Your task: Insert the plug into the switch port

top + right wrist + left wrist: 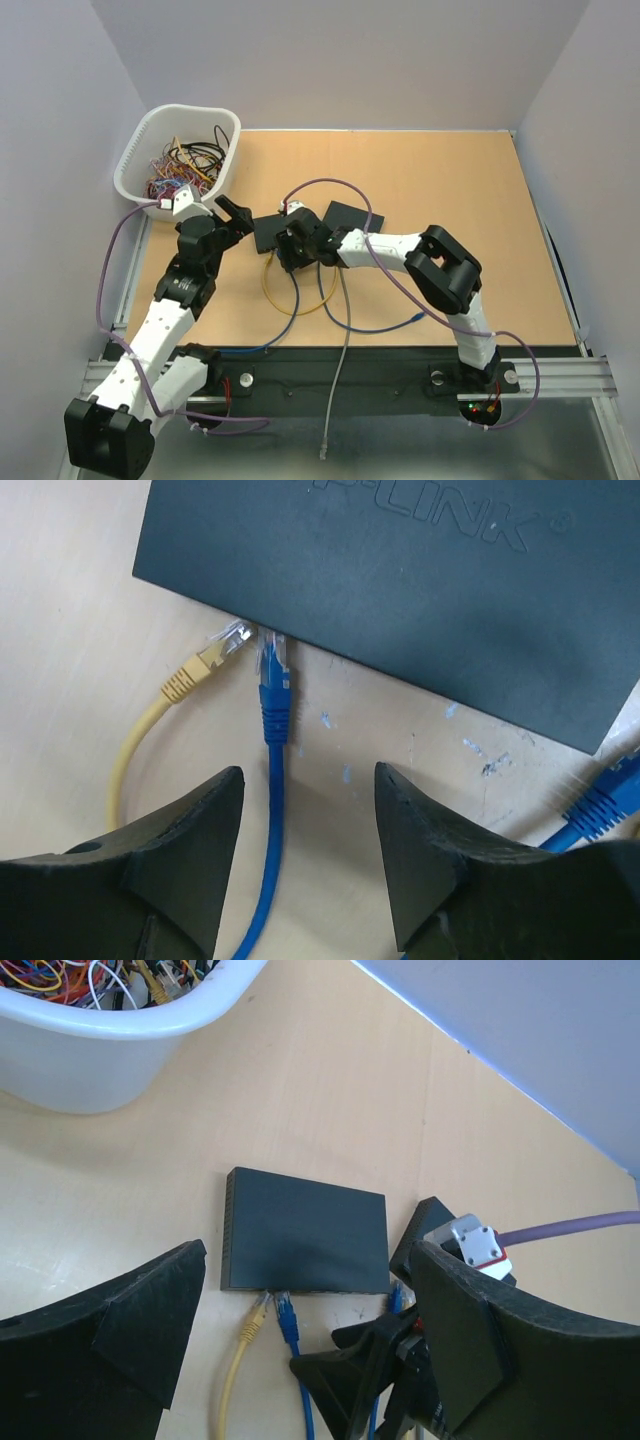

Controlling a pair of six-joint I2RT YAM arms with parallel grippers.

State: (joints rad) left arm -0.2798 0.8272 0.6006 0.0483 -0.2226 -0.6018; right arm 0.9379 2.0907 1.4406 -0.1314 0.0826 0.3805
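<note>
Noted blue plug [272, 685] just far of right end effector [308, 775], axis near-far into switch [400, 580]; end effector released, empty (left end effector [310, 1260] released too, less close).

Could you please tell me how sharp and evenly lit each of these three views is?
Top external: soft, even light with faint shadows. Left wrist: the switch is crisp, the near fingers dark and soft. Right wrist: blue plug and yellow plug sharp, mild sheen on the switch top.
</note>
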